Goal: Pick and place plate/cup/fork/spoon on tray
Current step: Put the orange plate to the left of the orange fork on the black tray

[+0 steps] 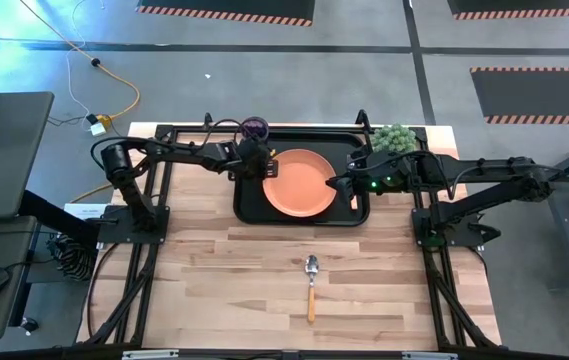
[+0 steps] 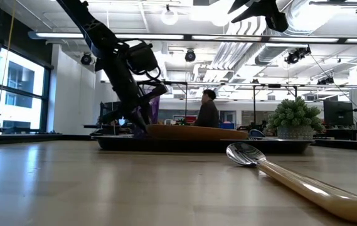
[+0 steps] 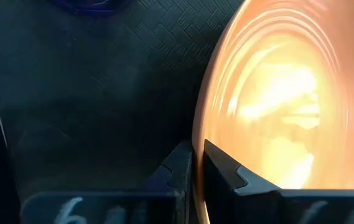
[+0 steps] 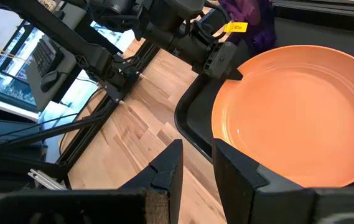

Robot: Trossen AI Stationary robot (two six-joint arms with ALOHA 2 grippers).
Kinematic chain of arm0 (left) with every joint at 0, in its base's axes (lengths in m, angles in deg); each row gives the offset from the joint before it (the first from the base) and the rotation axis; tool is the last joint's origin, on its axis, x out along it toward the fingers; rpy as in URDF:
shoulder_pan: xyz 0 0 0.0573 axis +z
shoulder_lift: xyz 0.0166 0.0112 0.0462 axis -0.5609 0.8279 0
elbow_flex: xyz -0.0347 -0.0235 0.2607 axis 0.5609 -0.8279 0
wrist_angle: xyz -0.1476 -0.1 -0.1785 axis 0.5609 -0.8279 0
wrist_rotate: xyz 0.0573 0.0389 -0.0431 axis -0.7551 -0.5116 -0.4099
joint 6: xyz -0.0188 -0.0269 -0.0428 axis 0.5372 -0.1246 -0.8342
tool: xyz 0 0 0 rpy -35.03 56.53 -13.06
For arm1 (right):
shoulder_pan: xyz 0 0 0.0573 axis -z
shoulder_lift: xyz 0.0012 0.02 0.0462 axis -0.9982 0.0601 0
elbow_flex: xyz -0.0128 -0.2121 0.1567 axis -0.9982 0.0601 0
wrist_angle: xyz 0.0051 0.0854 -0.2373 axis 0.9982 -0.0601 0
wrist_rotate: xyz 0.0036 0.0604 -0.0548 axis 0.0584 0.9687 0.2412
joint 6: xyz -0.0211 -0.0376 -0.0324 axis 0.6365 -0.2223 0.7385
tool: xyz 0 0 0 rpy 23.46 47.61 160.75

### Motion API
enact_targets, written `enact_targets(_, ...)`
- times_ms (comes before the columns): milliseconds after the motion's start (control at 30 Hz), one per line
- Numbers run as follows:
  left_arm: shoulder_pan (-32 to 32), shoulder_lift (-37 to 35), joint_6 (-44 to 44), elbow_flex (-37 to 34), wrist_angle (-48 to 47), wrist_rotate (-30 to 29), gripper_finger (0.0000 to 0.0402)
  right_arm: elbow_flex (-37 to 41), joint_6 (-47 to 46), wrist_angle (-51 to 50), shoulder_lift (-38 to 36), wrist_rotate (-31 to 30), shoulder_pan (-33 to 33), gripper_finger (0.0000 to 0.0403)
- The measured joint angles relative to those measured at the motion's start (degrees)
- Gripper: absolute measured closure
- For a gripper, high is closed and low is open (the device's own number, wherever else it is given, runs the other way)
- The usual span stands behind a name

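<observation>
The orange plate (image 1: 299, 183) lies in the black tray (image 1: 249, 205), at about the tray's middle. The purple cup (image 1: 254, 127) stands in the tray's far left corner. My left gripper (image 1: 265, 166) is shut on the plate's left rim. My right gripper (image 1: 332, 184) hangs narrowly open and empty above the plate's right rim; it shows high up in the low view (image 2: 260, 12). The spoon (image 1: 311, 285) lies flat on the bare wood near the front, bowl toward the tray. I cannot make out the fork. My left gripper pinches the plate's left rim (image 3: 196, 152) between its two fingers, one finger inside the plate (image 3: 229, 174) and one outside it (image 3: 172, 169). The fingers come from the table's left, slanting down. The plate sits about level in the tray (image 2: 197, 132).
A small green potted plant (image 1: 394, 138) stands on the table just beyond the tray's far right corner, close to my right arm. Bare wood lies all around the spoon between the tray and the near edge. A person (image 2: 208, 113) sits in the room behind the table.
</observation>
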Motion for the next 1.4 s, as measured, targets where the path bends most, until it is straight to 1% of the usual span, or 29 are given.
enact_targets(433, 0.0, 0.0, 1.1, 0.0, 0.0, -0.3, 0.0384, 0.0, 0.0, 0.0, 0.0, 0.0, 0.0, 0.0324)
enact_targets(667, 0.0, 0.0, 0.3, 0.0, -0.1, -2.7, 0.0384, 0.0, 0.0, 0.0, 0.0, 0.0, 0.0, 0.0324)
enact_targets(833, 0.0, 0.0, 0.6, 0.0, -0.1, -3.0, 0.0382, 0.0, 0.0, 0.0, 0.0, 0.0, 0.0, 0.0324)
enact_targets(967, 0.0, 0.0, 1.4, 0.0, -0.1, -2.3, 0.0365, 0.0, 0.0, 0.0, 0.0, 0.0, 0.0, 0.0324)
enact_targets(1233, 0.0, 0.0, 2.6, 0.0, -0.4, -1.5, 0.0305, 0.0, 0.0, 0.0, 0.0, 0.0, 0.0, 0.0324)
enact_targets(1400, 0.0, -0.4, 3.7, 0.0, -0.3, -1.4, 0.0291, 0.0, 0.0, 0.0, 0.0, 0.0, 0.0, 0.0324)
